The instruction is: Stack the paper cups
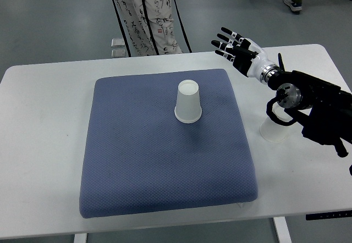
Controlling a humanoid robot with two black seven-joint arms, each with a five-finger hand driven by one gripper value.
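While the right hand [234, 48] hovered with fingers spread and empty near the bench's [44, 122] far edge, one paper cup [188, 102] stood upside down on the blue cushion [165, 166]. Another cup [273, 130] sat under the forearm; a low swing could knock it off the right edge.

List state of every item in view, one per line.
Paper cup on pad: upside down, standing free.
Second paper cup: on bare table, partly hidden under right arm.
Right hand: open, fingers spread, holding nothing.
Blue pad: flat on table.
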